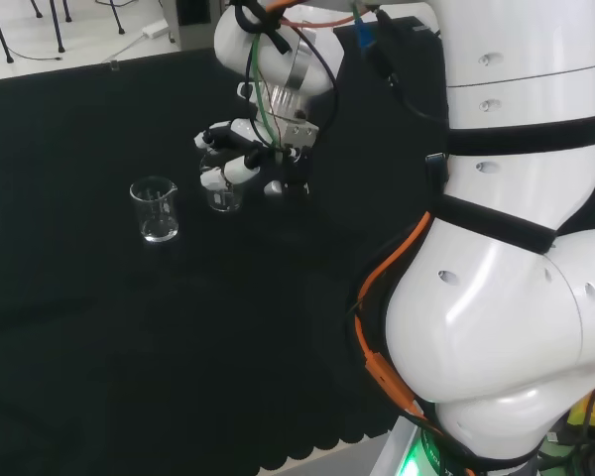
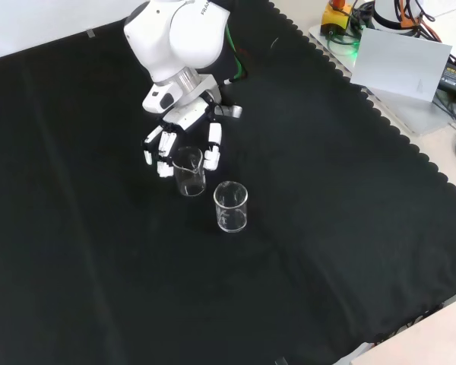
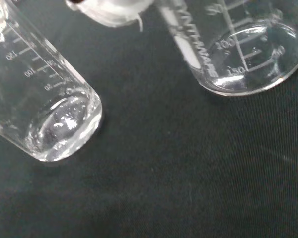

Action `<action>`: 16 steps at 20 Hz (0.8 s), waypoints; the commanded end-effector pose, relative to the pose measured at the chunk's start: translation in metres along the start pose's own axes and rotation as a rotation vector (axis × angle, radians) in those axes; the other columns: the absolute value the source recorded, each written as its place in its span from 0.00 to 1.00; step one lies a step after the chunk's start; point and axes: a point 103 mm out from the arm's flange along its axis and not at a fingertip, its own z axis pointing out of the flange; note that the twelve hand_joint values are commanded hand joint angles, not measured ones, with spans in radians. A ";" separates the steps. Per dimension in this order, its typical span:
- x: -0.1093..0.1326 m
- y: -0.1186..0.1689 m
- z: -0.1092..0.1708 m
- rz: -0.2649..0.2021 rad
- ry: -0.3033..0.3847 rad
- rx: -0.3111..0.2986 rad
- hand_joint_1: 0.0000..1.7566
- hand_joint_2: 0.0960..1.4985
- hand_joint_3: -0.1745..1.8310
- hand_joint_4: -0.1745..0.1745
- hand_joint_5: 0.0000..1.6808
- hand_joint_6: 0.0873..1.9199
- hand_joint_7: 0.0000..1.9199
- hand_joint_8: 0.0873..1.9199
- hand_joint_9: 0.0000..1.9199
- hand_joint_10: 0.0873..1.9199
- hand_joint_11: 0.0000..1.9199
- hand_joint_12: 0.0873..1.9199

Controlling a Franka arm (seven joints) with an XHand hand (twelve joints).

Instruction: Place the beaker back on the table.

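Observation:
Two clear graduated beakers are on the black cloth. My hand comes down from the arm, its fingers and thumb curled round the sides of one beaker, which is upright with its base at or just above the cloth. In the head view the hand grips this beaker from the right. The second beaker stands free just in front of it, to its left in the head view. The wrist view has both beaker bases close up; I cannot tell which of them is held.
The arm's big white links take up the head view's right. The cloth's scalloped edge runs along the front view's right, with a grey box and cables beyond it. Bare cloth spreads around both beakers.

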 end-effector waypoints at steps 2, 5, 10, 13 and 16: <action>0.003 -0.009 -0.015 0.020 -0.014 0.004 0.48 0.55 0.00 0.46 0.25 0.08 0.31 0.00 0.31 0.00 0.00 0.48; 0.004 -0.014 -0.026 0.031 -0.015 -0.007 0.47 0.55 0.00 0.47 0.25 0.07 0.30 0.00 0.30 0.00 0.00 0.48; 0.006 -0.027 -0.049 0.051 -0.024 -0.034 0.46 0.55 0.00 0.47 0.25 0.04 0.29 0.00 0.29 0.00 0.00 0.47; 0.007 -0.037 -0.061 0.064 -0.035 -0.047 0.46 0.55 0.00 0.47 0.25 0.04 0.28 0.00 0.29 0.00 0.00 0.47; 0.007 -0.046 -0.070 0.074 -0.040 -0.057 0.46 0.55 0.00 0.47 0.25 0.03 0.28 0.00 0.29 0.00 0.00 0.47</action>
